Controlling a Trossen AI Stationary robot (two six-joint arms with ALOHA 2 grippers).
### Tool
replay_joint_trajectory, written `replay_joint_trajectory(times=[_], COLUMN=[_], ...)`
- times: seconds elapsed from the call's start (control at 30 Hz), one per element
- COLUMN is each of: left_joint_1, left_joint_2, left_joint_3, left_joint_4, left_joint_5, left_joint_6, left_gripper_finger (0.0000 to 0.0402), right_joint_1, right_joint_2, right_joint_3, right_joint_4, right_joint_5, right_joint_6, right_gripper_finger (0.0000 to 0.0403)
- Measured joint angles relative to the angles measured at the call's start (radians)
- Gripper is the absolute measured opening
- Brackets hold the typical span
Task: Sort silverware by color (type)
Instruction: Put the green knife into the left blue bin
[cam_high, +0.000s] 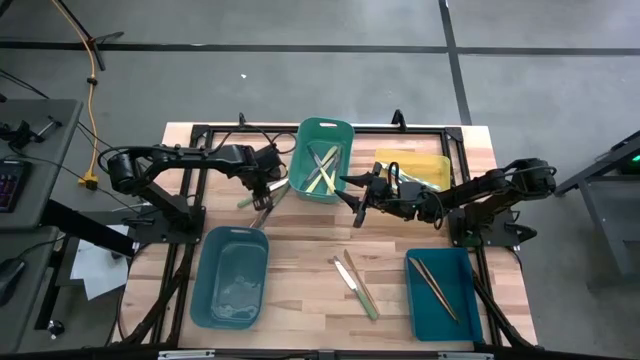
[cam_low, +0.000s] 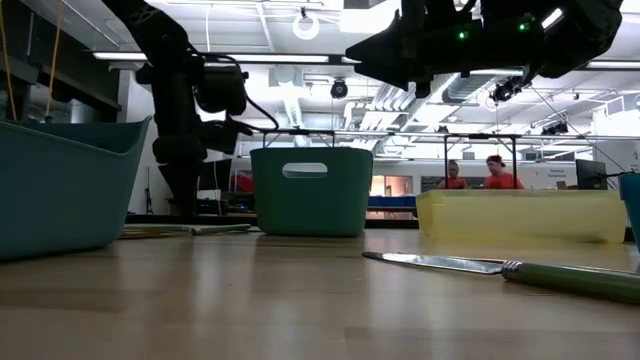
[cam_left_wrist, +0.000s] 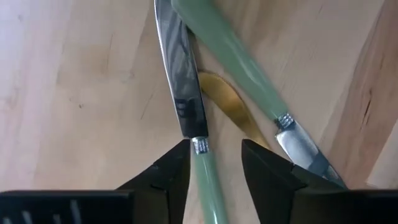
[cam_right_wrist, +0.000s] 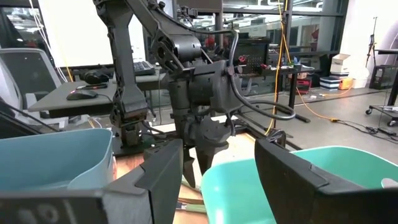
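Left gripper (cam_left_wrist: 214, 165) jaws apart astride green-handled knife (cam_left_wrist: 186, 93) lying on table (cam_left_wrist: 74, 93) beside green bin (cam_high: 325, 160); closing may snag crossing knife (cam_left_wrist: 249, 68); right gripper (cam_high: 357, 192) part open, empty.

Four bins stand on the table: one green (cam_high: 322, 158), one yellow (cam_high: 414, 169) and two teal (cam_high: 230, 276). Utensils visible from above: about four in the green bin (cam_high: 322, 170), two in the right teal bin (cam_high: 434, 285), three loose at mid-table (cam_high: 355, 283), and roughly three beside the green bin (cam_high: 262, 204)
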Motion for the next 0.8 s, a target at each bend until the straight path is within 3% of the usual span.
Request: replay_joint_trajectory(times=[0.8], left_joint_1=[0.032], left_joint_2=[0.12], left_joint_3=[0.005], left_joint_4=[0.014], left_joint_5=[-0.054], left_joint_6=[0.071], left_gripper_finger=[0.0154], right_joint_1=[-0.001], right_joint_2=[0.0], right_joint_3=[0.0], right_joint_4=[-0.015], right_joint_5=[0.0], right_joint_6=[0.0], right_gripper_finger=[0.0195])
